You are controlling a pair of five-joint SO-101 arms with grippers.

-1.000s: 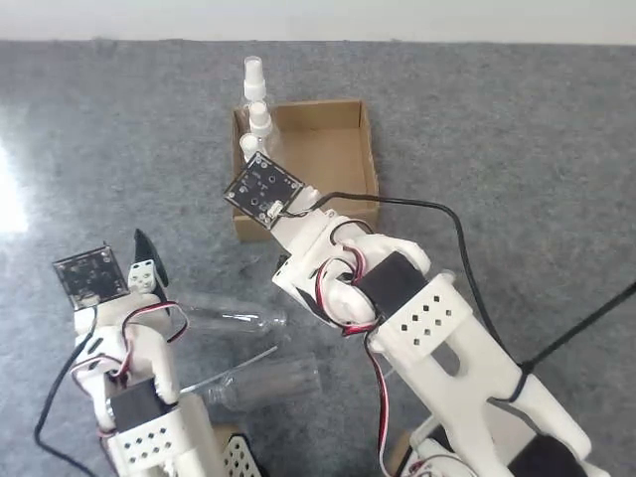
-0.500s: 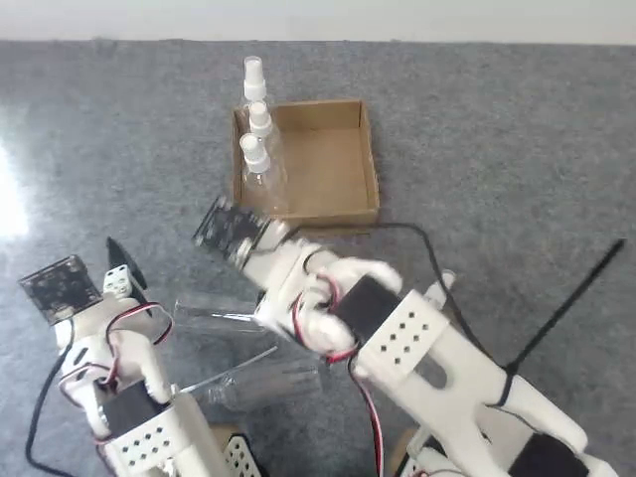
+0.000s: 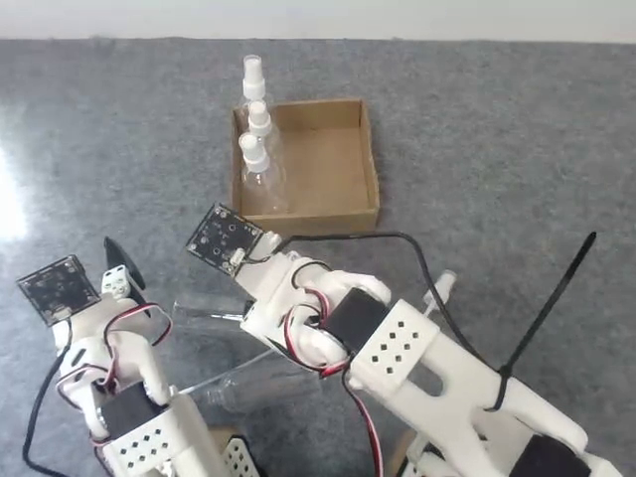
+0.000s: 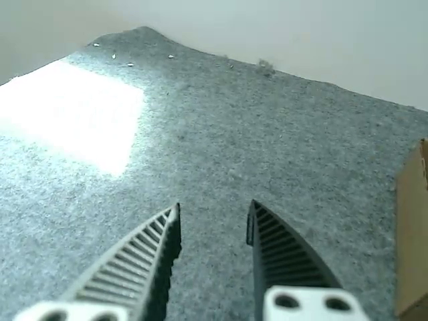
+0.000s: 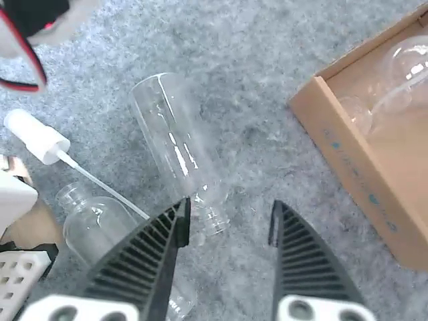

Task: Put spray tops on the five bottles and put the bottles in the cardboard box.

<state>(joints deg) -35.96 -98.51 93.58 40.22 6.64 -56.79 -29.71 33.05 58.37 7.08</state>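
In the right wrist view, our right end effector [image 5: 229, 207] is open, and the neck of a clear uncapped plastic bottle [image 5: 175, 147] lying on the grey bench [image 5: 267, 67] shows between its jaws. A loose white spray top [image 5: 35, 136] lies nearby. The high view shows spray-topped clear bottles [image 3: 262, 184] standing in the brown cardboard box [image 3: 343, 159]. Our left end effector [image 4: 214, 208] hangs open.

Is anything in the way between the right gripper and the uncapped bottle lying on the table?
Nothing visible. The right gripper hangs open, and the neck of the lying bottle shows right between its jaws, with bare mat around it. The loose spray top and its tube lie off to the side, by the second bottle.
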